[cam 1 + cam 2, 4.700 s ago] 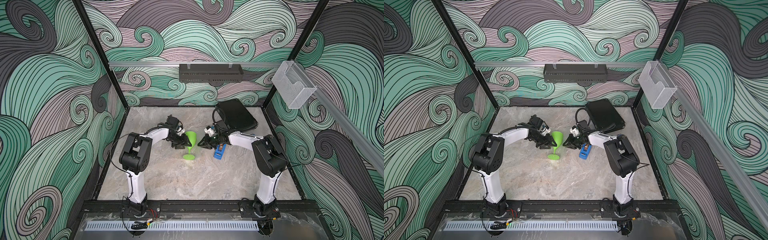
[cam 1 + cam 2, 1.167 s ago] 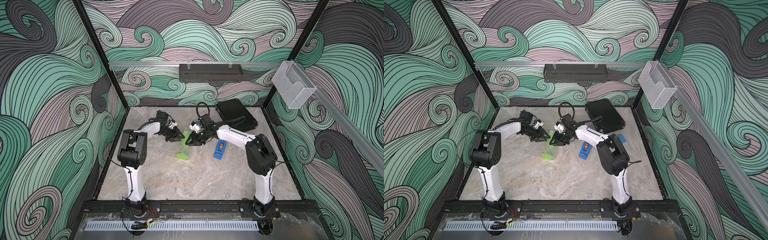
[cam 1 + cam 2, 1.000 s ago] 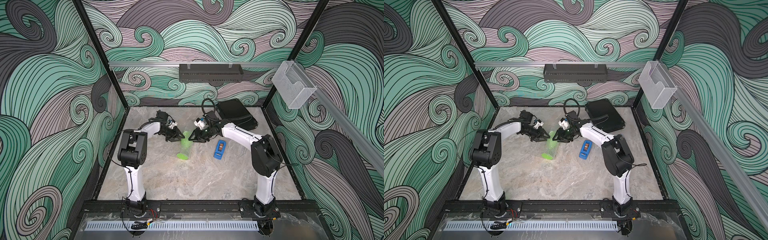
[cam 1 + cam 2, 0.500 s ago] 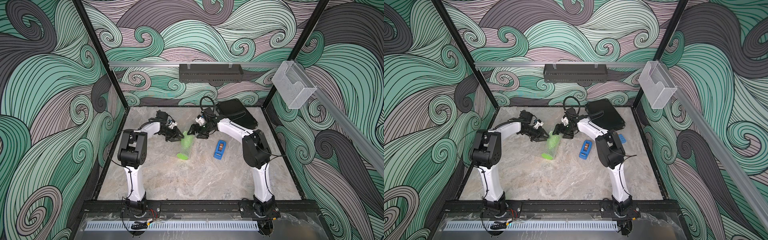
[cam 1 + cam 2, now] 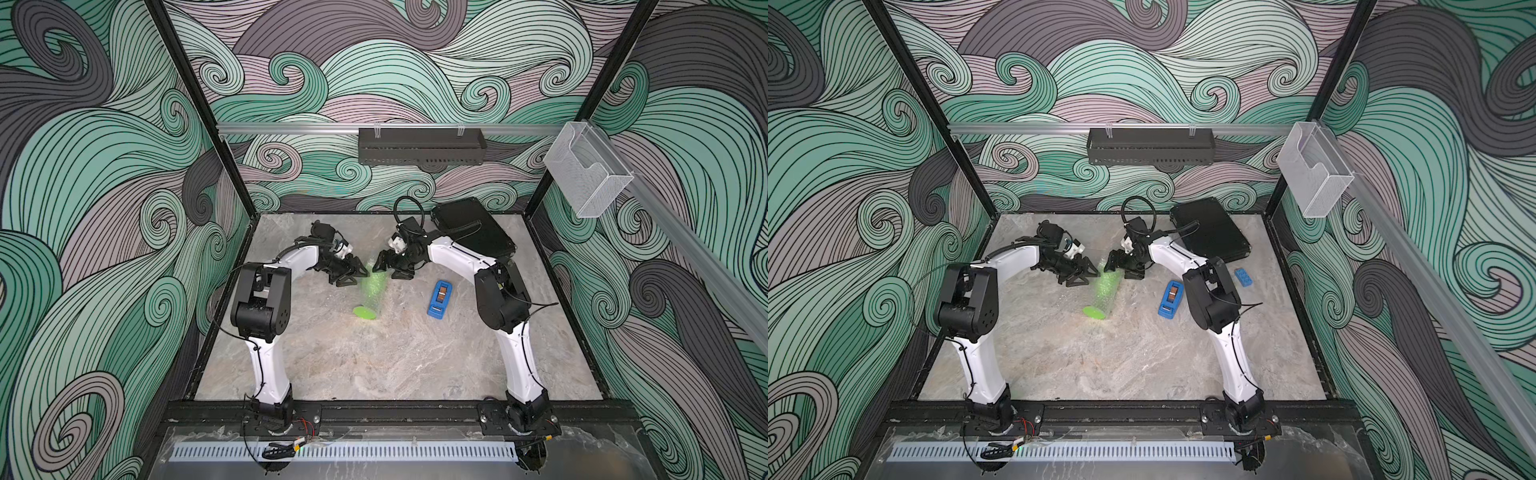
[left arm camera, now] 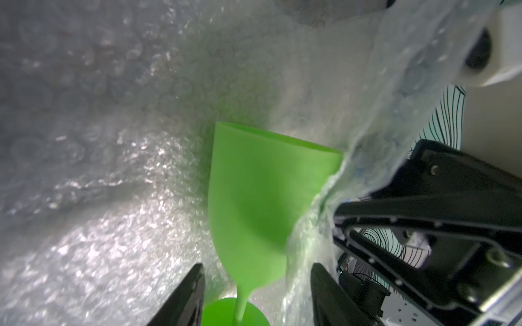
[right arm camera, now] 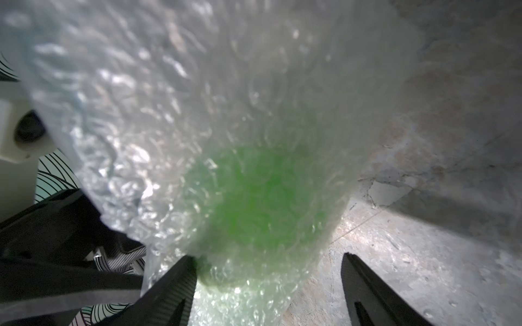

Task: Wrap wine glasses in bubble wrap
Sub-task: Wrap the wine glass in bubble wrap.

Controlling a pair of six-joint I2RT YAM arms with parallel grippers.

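Note:
The lime-green wine glass (image 5: 365, 312) (image 5: 1094, 311) (image 6: 262, 197) stands on its foot mid-table and leans a little. Clear bubble wrap (image 5: 375, 286) (image 5: 1108, 286) (image 7: 214, 113) goes partly round its cup, open towards my left gripper, so it shows only as a green blur (image 7: 262, 203) in the right wrist view. My left gripper (image 5: 355, 277) (image 5: 1087, 277) (image 6: 257, 285) is open at the cup's left side, with its fingers either side of the stem and not touching it. My right gripper (image 5: 388, 272) (image 5: 1123, 271) (image 7: 268, 282) is open at the wrap's far right. One finger (image 7: 175, 290) rests against the wrap.
A blue tape dispenser (image 5: 439, 300) (image 5: 1171, 300) lies right of the glass. A small blue block (image 5: 1243, 277) sits behind my right arm. A black case (image 5: 473, 232) (image 5: 1210, 232) fills the back right corner. A mesh bin (image 5: 586, 174) hangs on the right rail.
The right gripper has opened over the last second, while the left's opening has barely changed. The partly wrapped glass stays where it was between them.

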